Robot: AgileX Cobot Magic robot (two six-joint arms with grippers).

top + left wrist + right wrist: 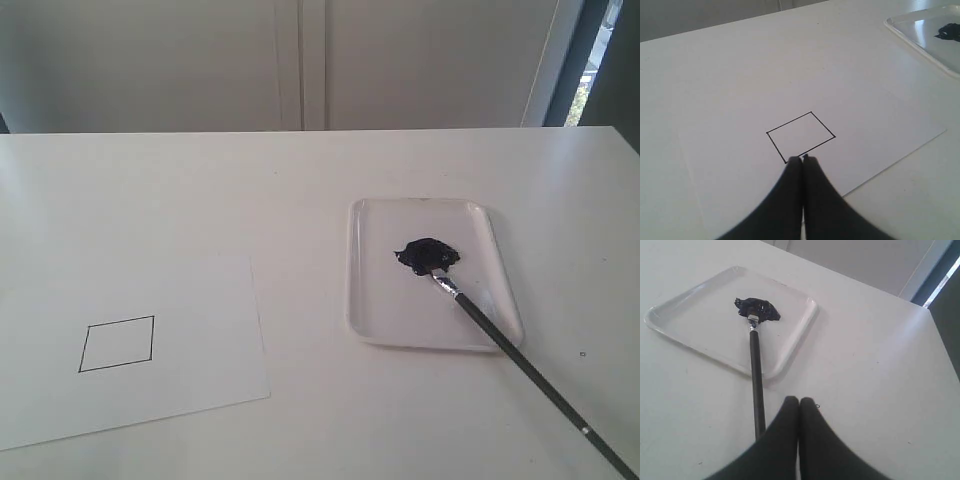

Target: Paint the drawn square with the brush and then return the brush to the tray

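Drawn square (pixel 117 343): thin black outline only, interior blank white, sited near the middle of the paper sheet (pixel 200 300), which lies flat on the worktop (pixel 300 180) at the left of the exterior view. Brush (pixel 540 382) is found well apart from it, on the right. Its bristles are sunk in the black paint blob (pixel 428 255) inside the tray (pixel 380 320), and the silver ferrule lies over the tray floor. The black handle is laid across the tray's near rim and runs out over the worktop toward the lower right corner of the exterior view. Left hand (pixel 802 159): fingers pressed together, nothing held between them, tips aimed down at the paper and seen just at one corner of the square; no contact with the sheet. Right hand (pixel 799 400): fingers likewise closed tight on nothing, posed low over bare worktop outside the tray and pointed toward it, with the brush handle passing just beside the fingers, not gripped.
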